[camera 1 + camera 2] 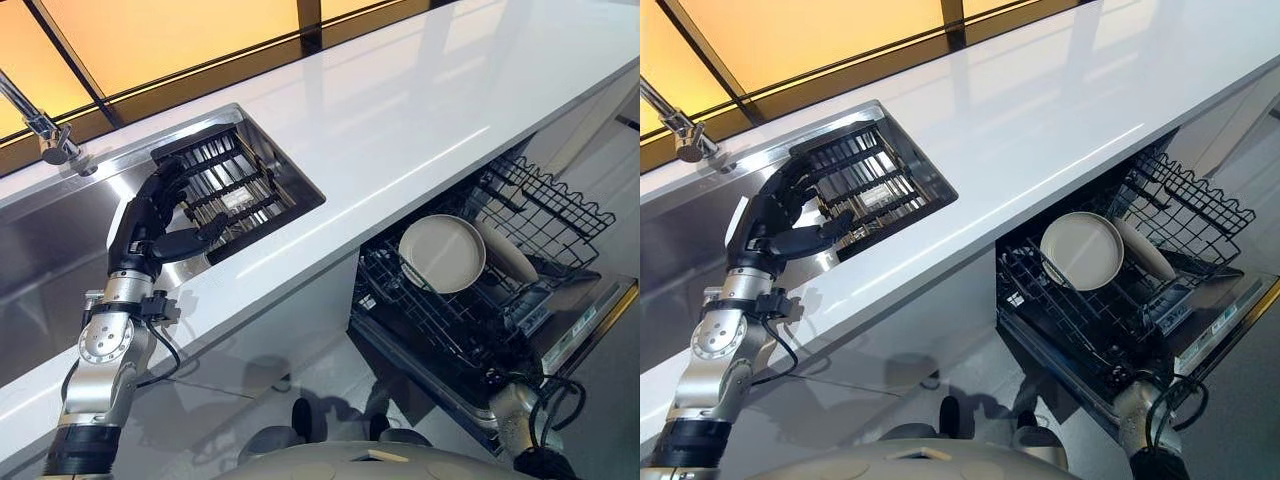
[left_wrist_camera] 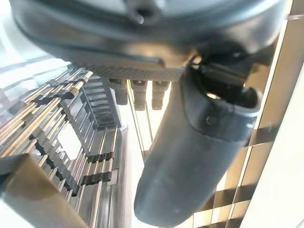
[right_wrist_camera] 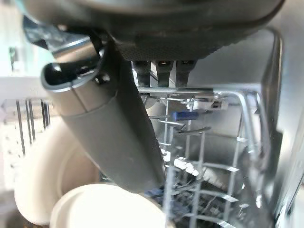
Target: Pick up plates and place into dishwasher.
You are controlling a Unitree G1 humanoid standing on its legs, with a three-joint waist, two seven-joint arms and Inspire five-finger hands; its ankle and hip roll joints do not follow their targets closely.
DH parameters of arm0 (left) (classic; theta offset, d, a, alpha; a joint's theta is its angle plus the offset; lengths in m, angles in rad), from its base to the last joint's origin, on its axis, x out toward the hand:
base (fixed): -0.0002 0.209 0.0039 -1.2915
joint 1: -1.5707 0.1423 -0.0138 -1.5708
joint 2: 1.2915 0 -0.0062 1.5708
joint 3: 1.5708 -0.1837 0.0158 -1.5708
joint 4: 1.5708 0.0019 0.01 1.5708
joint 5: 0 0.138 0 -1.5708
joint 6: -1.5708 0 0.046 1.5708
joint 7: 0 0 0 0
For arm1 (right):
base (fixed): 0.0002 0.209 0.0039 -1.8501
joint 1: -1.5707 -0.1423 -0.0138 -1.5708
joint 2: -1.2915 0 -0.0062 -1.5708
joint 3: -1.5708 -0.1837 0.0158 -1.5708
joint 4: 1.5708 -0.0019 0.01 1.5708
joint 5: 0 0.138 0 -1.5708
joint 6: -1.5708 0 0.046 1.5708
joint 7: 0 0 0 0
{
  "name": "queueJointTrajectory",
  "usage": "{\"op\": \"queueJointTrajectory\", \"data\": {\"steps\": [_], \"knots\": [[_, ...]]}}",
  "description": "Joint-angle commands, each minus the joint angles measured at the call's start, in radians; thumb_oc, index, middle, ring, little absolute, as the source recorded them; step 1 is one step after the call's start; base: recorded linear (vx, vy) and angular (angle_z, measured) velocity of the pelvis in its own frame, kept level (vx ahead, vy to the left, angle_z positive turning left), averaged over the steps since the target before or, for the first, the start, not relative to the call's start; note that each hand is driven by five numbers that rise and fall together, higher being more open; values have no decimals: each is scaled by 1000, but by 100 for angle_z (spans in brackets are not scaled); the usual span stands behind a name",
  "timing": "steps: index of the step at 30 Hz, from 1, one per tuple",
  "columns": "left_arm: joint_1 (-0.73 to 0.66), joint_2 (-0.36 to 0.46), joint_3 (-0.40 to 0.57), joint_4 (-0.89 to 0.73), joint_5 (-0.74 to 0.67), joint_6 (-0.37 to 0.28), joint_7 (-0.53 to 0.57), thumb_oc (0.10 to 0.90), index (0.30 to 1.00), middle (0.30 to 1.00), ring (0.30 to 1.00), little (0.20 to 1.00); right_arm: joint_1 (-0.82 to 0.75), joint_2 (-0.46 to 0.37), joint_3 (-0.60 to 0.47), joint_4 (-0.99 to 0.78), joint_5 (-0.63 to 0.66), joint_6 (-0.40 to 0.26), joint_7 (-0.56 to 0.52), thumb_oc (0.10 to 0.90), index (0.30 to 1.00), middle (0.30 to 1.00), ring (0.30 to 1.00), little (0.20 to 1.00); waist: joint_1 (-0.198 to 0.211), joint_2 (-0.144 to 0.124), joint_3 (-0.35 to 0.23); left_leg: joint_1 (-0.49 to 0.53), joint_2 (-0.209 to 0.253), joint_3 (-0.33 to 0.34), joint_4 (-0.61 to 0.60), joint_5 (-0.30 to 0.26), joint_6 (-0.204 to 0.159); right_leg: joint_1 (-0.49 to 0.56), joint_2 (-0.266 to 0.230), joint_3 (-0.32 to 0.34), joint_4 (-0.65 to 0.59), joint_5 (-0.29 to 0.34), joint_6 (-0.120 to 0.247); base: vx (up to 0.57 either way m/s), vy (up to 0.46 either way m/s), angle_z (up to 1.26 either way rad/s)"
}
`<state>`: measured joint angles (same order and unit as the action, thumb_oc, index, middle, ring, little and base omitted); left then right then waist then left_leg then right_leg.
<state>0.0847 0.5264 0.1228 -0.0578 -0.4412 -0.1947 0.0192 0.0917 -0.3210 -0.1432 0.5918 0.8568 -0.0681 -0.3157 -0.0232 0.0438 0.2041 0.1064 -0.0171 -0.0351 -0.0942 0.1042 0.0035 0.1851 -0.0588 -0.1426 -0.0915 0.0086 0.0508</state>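
My left hand (image 1: 150, 225) hovers with loosely curled, empty fingers over the drying rack (image 1: 225, 190) in the sink (image 1: 40, 250), while two plates (image 1: 443, 253) already stand in the dishwasher rack (image 1: 540, 205) on the right, beside my relaxed, empty right hand (image 3: 109, 137).

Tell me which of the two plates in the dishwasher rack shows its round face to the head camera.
The cream plate on the left side of the dishwasher rack shows its face. The other plate, just to its right, appears edge-on.
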Motion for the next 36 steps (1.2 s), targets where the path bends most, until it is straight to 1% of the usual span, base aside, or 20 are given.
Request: {"op": "queueJointTrajectory", "data": {"steps": [1,2,5,12,18,20,21,22,23,26,27,30,31,34,36], "knots": [[-167,72,7,-8,-3,-72,23,800,900,900,900,900,-197,-11,44,-74,100,-86,193,800,900,900,900,900,46,13,16,47,-49,23,7,-116,25,-38,46,-37,52,-17,2,31,3,4],[-172,72,-1,-2,-3,-75,25,800,900,900,900,900,-211,-9,52,-86,115,-93,228,800,900,900,900,900,50,15,17,45,-49,21,7,-114,25,-37,46,-41,48,-16,2,23,6,5],[-180,67,-24,5,3,-83,38,800,900,900,900,900,-245,-5,89,-121,123,-100,276,800,900,900,900,900,62,18,21,41,-48,17,7,-109,22,-36,45,-48,40,-12,0,18,11,3],[-211,63,-69,11,10,-81,54,800,900,900,900,900,-368,-22,184,-191,81,-88,341,800,900,900,900,900,92,22,39,29,-47,-1,7,-89,16,-35,39,-60,42,-14,-10,43,40,2],[-240,68,-106,20,16,-91,55,800,900,900,900,900,-526,-55,266,-204,-39,-70,303,800,900,900,900,900,122,20,58,11,-52,-28,15,-75,12,-41,34,-70,45,-12,-20,53,42,14],[-259,79,-116,25,2,-97,52,800,900,900,900,900,-594,-67,297,-192,-81,-61,268,800,900,900,900,900,132,19,70,2,-55,-37,17,-69,12,-46,33,-72,47,-11,-24,32,35,18],[-281,88,-128,32,-9,-101,50,800,900,900,900,900,-652,-71,320,-170,-104,-50,236,800,900,900,900,900,141,19,77,-6,-57,-44,20,-67,12,-52,32,-73,52,-11,-26,14,27,17],[-288,91,-130,35,-12,-102,48,800,900,900,900,900,-667,-73,326,-163,-113,-44,231,800,900,900,900,900,143,19,80,-8,-57,-45,21,-66,11,-54,32,-73,53,-12,-27,0,20,18],[-306,100,-140,45,-22,-111,44,800,900,900,900,900,-707,-82,340,-136,-137,-35,203,800,900,900,900,900,149,19,86,-14,-59,-51,24,-65,11,-59,31,-74,57,-12,-29,-3,21,14],[-340,108,-159,56,-40,-123,30,800,900,900,900,900,-778,-106,355,-63,-149,-8,148,800,900,900,900,900,161,19,99,-27,-63,-64,33,-64,13,-70,29,-75,69,-14,-34,-2,31,17],[-350,112,-165,59,-43,-126,25,800,900,900,900,900,-796,-112,361,-40,-155,-9,137,800,900,900,900,900,164,19,102,-30,-64,-68,34,-64,14,-73,29,-76,72,-15,-35,8,28,21],[-364,116,-178,57,-45,-131,17,800,900,900,900,900,-810,-119,373,-19,-175,-34,92,800,900,900,900,900,169,15,109,-35,-67,-73,40,-64,20,-81,28,-74,81,-15,-38,7,16,14],[-366,120,-181,60,-50,-138,17,800,900,900,900,900,-808,-121,371,-22,-173,-33,77,800,900,900,900,900,167,14,110,-36,-68,-73,41,-66,21,-84,28,-72,84,-14,-37,12,18,5],[-357,116,-176,51,-46,-143,19,800,900,900,900,900,-768,-122,360,-42,-213,-38,24,800,900,900,900,900,158,10,110,-30,-71,-69,41,-71,29,-89,27,-62,92,-12,-35,0,0,0],[-345,113,-167,41,-40,-141,22,800,900,900,900,900,-725,-115,349,-71,-223,-46,18,800,900,900,900,900,147,6,107,-20,-72,-64,38,-75,34,-87,27,-53,95,-10,-32,18,11,0]]}}
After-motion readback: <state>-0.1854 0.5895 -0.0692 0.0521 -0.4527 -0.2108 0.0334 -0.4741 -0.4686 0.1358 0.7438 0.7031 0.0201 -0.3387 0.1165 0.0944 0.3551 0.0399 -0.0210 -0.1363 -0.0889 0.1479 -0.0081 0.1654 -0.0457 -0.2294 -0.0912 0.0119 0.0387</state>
